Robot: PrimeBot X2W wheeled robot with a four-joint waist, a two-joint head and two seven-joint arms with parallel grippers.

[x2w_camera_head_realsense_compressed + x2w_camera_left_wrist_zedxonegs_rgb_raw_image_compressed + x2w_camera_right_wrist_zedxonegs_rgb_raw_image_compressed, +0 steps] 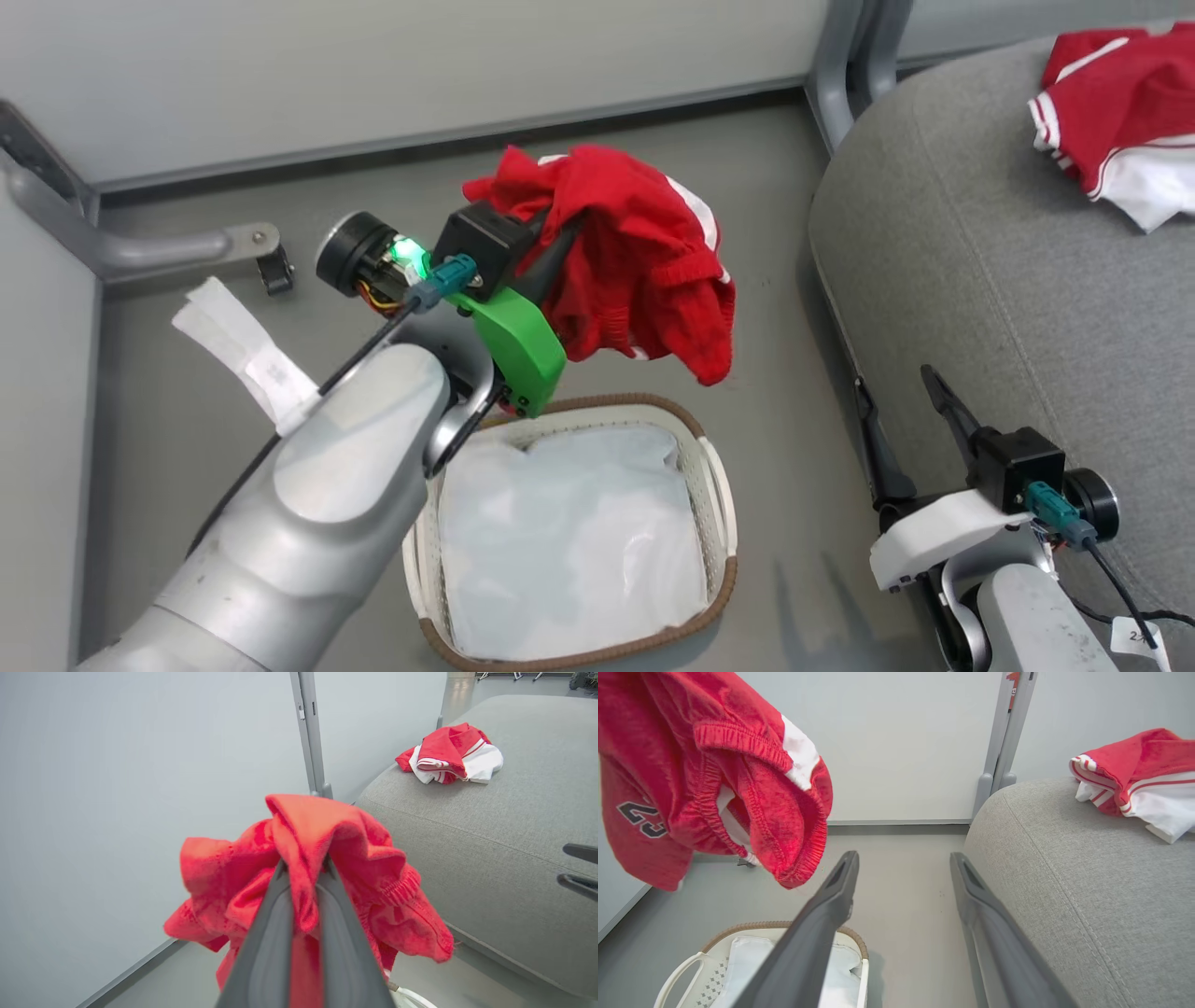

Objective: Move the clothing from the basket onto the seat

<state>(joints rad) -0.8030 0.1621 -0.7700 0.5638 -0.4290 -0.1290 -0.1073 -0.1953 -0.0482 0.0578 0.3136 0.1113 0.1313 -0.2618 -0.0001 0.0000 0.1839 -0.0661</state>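
The red shorts [644,271] hang bunched in the air, pinched in the left gripper [303,863], whose two dark fingers are pressed together on a fold of the fabric. The rest of the cloth drapes down on both sides of the fingers, showing an elastic waistband, a white panel and a dark number 23 in the right wrist view. Below this gripper, and clear of the hanging fabric, the oval basket [719,597] stands on the grey floor, with only a white liner cloth [569,541] lying inside it. Ahead of the left gripper's fingertips and off to one side is the grey seat [1008,280], well apart from the shorts. A second red and white garment [1120,121] lies crumpled on the seat, far beyond both grippers. The right gripper [893,378] is low, its fingers spread wide with nothing between them. One finger lies along the seat's near edge; whether it touches the upholstery cannot be told. The basket is on its other side.
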